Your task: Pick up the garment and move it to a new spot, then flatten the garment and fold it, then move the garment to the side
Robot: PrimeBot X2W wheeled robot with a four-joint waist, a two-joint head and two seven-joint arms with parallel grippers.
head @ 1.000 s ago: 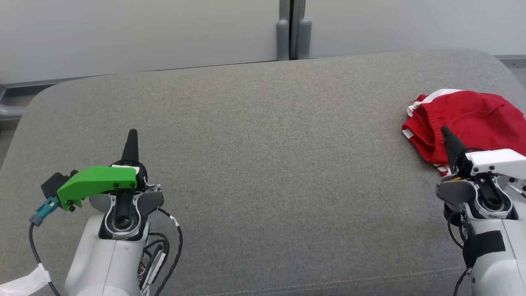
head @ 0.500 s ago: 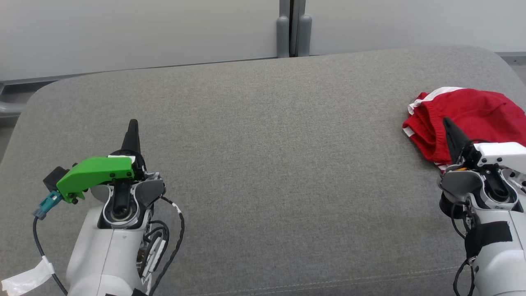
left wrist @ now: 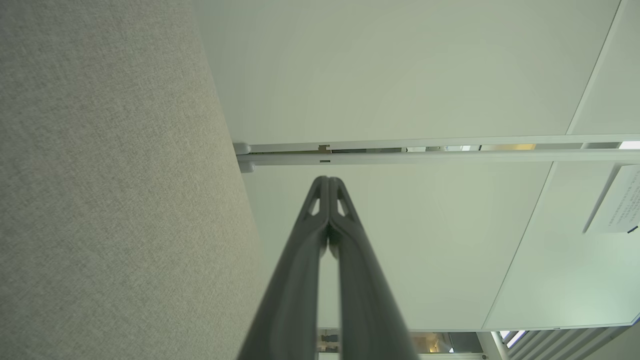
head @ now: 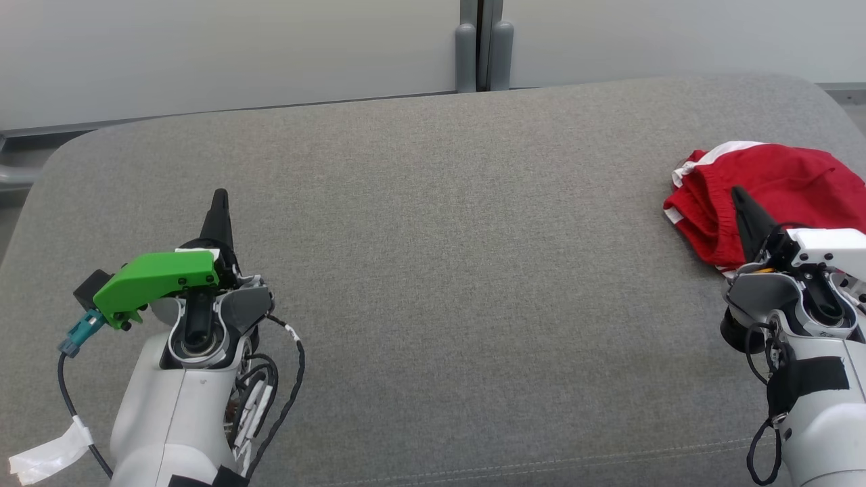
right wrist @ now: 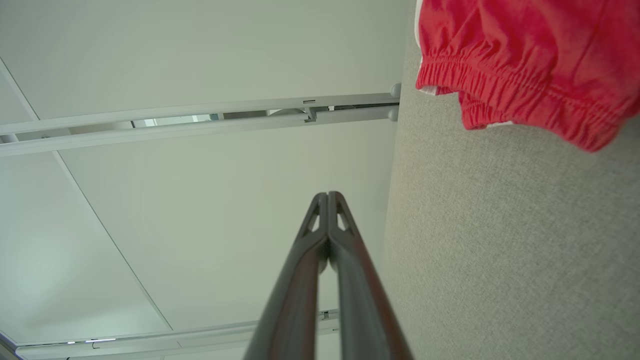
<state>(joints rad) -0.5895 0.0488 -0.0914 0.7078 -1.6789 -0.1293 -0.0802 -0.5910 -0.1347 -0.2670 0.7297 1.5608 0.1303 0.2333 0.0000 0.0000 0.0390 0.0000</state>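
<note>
Away at far right, red garment (head: 778, 179) lay bunched on gray cushion (head: 440, 237), right gripper (head: 738, 195) beside it, left gripper (head: 219, 197) near left, both closed, empty.

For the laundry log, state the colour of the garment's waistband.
The waistband is red, like the rest of the shorts; clearest in the right wrist view.

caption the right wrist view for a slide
Shut right claw apart from crumpled red fabric garment on grey cushion
</note>
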